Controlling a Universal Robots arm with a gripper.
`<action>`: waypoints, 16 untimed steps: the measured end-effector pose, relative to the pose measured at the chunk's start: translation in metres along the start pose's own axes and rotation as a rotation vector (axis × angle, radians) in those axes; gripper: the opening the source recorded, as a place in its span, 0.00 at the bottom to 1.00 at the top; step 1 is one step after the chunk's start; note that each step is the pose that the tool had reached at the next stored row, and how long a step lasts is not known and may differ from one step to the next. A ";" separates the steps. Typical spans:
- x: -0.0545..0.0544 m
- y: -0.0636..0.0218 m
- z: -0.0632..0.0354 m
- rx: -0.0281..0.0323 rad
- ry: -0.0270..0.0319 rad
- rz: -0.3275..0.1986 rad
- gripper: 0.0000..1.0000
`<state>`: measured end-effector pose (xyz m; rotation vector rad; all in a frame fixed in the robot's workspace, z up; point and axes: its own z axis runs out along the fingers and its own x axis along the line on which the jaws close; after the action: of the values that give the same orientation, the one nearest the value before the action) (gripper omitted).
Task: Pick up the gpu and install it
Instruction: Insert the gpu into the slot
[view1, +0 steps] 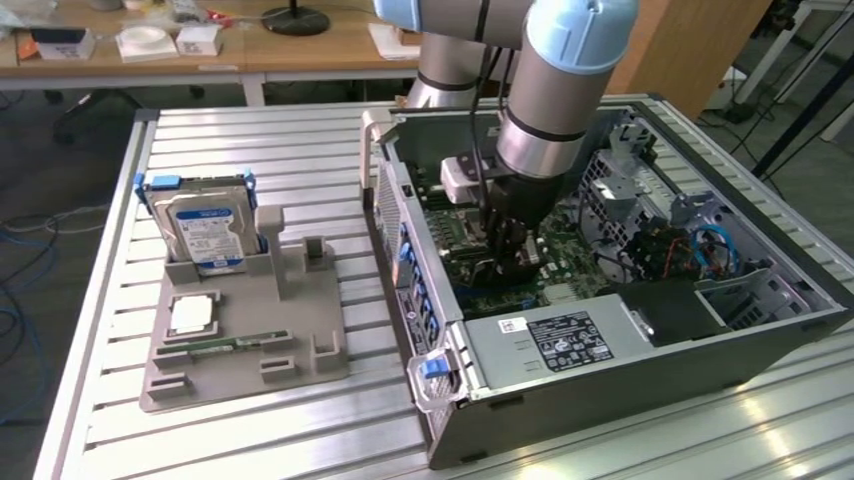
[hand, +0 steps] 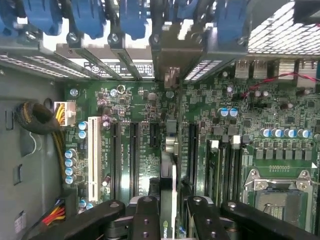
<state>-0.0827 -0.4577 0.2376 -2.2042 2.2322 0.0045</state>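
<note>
The gripper (view1: 518, 262) is clamped on the gpu (hand: 169, 165) inside the computer case (view1: 694, 350), which sits on a ribbed metal table (view1: 267, 430) near wooden desks (view1: 267, 55).

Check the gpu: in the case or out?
In: the tool holds the gpu edge-on over the motherboard slots, inside the case. Seating: cannot tell.

We can make out part of an NVIDIA logo on the gpu (hand: 168, 220) between the gripper's (hand: 169, 207) fingers. Other labels stay unreadable to us.
</note>
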 end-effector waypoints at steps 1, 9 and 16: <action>0.000 0.0001 -0.0003 -0.0013 0.0004 0.000 0.26; 0.000 0.0006 -0.0009 -0.0042 0.0008 0.000 0.26; 0.000 0.0014 -0.0009 -0.0062 0.0005 0.001 0.26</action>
<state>-0.0841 -0.4576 0.2385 -2.2062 2.2369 0.0110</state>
